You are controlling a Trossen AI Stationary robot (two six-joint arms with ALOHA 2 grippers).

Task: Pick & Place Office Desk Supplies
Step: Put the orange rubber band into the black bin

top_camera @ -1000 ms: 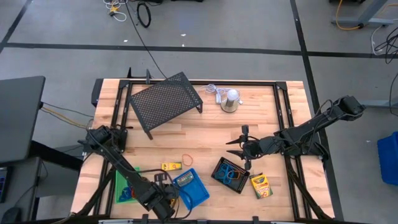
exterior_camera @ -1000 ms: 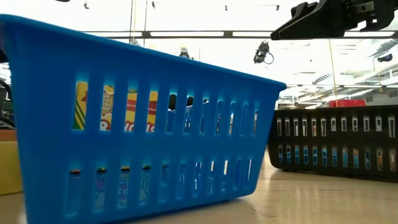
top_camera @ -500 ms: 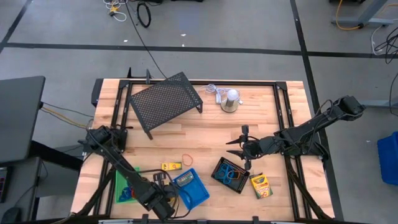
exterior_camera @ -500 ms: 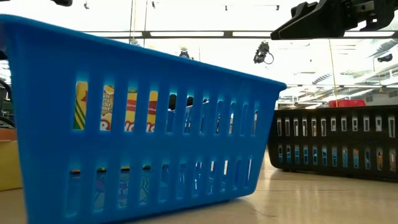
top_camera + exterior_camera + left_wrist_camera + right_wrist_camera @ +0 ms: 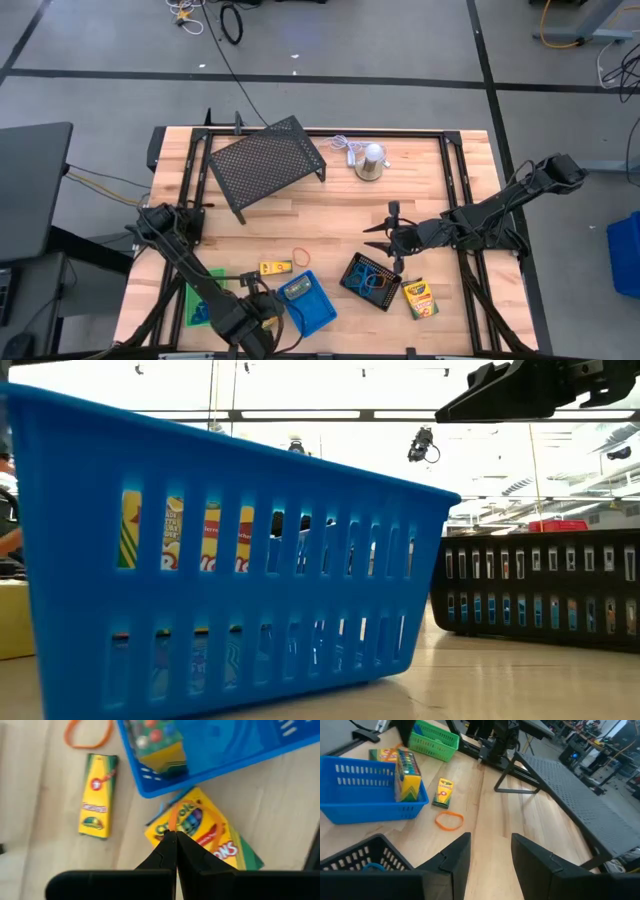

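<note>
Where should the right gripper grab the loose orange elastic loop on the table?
Orange elastic loop lies flat on bare wood, clear of the small crayon box and blue tray. Probably come straight down and pinch one strand across the band; flat and thin, it offers no side to grip.

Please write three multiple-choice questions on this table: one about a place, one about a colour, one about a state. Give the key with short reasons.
1. What lies in the black mesh tray?
A. blue loops
B. a crayon box
C. a silver dome

2. What colour is the loop on the wood beside the small crayon box?
A. purple
B. green
C. orange

3. How are the fingers of the left pincer?
A. wide apart
B. shut together
C. out of every view

Key:
1. A, as the high view shows blue rings inside the mesh.
2. C, as the right wrist view shows it plainly orange.
3. B, as the left wrist view shows the two tips meeting.
</note>
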